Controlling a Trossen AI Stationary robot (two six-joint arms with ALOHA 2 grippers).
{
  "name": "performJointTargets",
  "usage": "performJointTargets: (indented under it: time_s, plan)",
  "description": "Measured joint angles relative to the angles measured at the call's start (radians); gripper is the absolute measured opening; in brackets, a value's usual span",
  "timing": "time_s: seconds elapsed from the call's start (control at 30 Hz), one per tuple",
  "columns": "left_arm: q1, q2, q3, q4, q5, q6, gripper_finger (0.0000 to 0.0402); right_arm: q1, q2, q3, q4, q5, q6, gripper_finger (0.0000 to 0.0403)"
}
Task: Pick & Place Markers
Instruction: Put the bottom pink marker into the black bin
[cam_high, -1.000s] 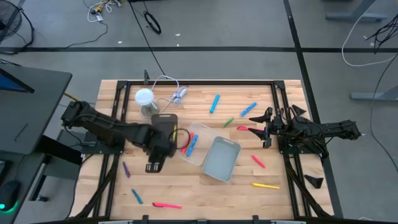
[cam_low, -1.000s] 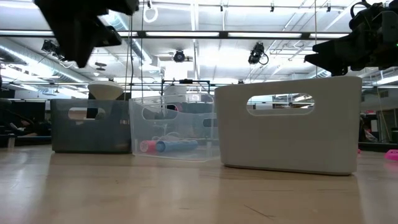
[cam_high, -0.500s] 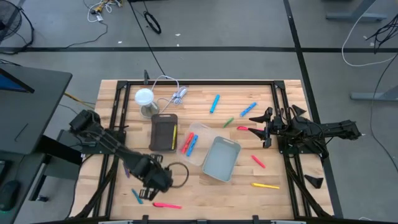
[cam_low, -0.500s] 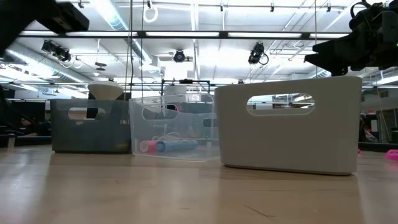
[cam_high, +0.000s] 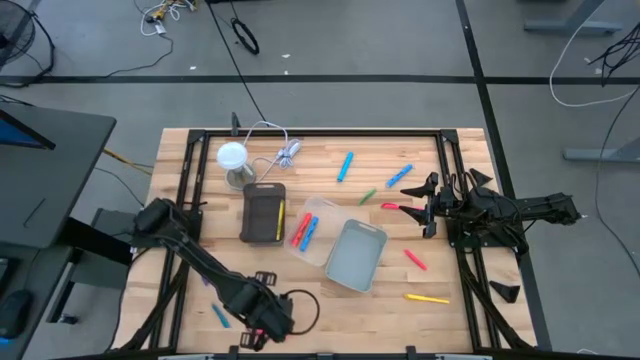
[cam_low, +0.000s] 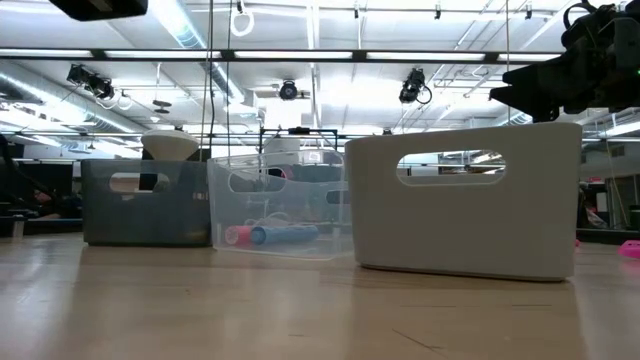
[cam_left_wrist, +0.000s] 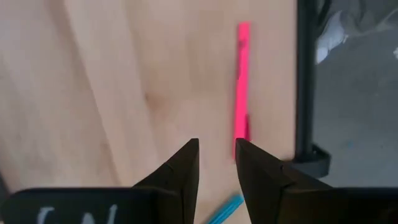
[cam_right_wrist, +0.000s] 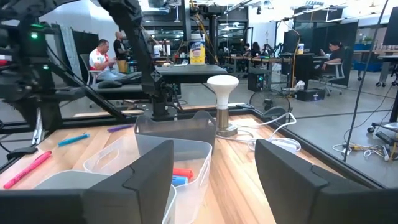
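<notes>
A: Where's the L arm seen?

B: The left gripper is seen low over the table at abt 7 o'clock, by the near edge. Its fingers are kept a little apart w/ nothing between them.

A: And the task's things?

B: A pink marker is seen flat on the wood just past the fingertips, not touched. A blue marker is seen just beside the fingers. A red and a blue one are held in the clear bin near the middle. More loose ones are spread from 1 to 5 o'clock.

A: The R arm?

B: The right gripper is parked at 3 o'clock, fingers partly open, nothing held.

A: Any words to read?

B: White marks are seen on the L gripper's base, but they can't be read.
</notes>
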Motion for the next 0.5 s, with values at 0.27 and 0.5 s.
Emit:
performJointTargets:
  time_s: [0.27, 0.5]
  plan:
    - [-0.024, 0.069, 0.093, 0.007, 0.001, -0.034, 0.0110, 0.000, 0.000, 0.000, 0.000, 0.000, 0.000, 0.0229]
    - [-0.040, 0.100, 0.092, 0.015, 0.002, -0.087, 0.0110, 0.000, 0.000, 0.000, 0.000, 0.000, 0.000, 0.0229]
